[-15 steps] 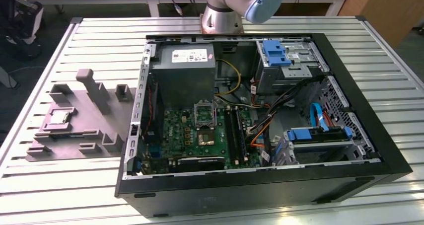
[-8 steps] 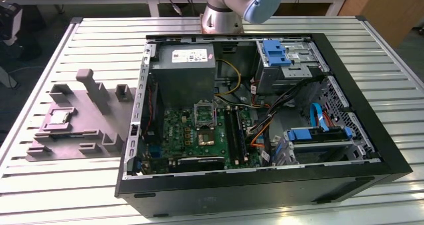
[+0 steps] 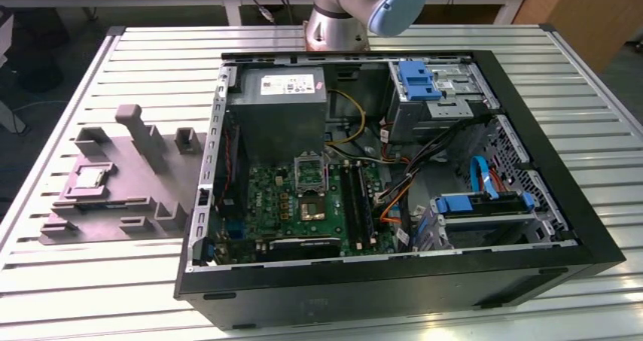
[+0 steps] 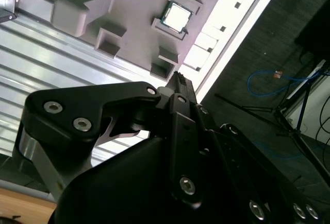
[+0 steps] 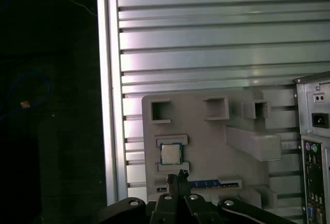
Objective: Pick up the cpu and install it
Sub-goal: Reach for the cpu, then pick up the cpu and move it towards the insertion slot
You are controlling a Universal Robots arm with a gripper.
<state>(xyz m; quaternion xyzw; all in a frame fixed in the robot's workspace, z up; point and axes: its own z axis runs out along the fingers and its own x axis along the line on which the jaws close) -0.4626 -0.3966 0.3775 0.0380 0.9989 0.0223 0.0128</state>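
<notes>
The cpu point(image 3: 90, 178) is a small silvery square lying flat in a recess of the grey-purple tray point(image 3: 150, 205), at the exterior view's left. It also appears in both wrist views, cpu point(image 4: 177, 17) and cpu point(image 5: 170, 154), seen from well above. My gripper point(image 5: 179, 174) hangs above the tray, close to the cpu in the picture but not touching it. The black fingers point(image 4: 178, 80) are pressed together with nothing between them. The metal-framed socket point(image 3: 306, 204) sits on the green motherboard inside the open computer case.
The black computer case point(image 3: 562, 228) lies open on the slatted metal table point(image 3: 150, 55), with a grey power-supply box point(image 3: 281, 104), cables and blue drive brackets point(image 3: 417, 80) inside. Raised blocks point(image 3: 135, 126) stand on the tray. The table edge point(image 5: 108, 105) runs beside the tray.
</notes>
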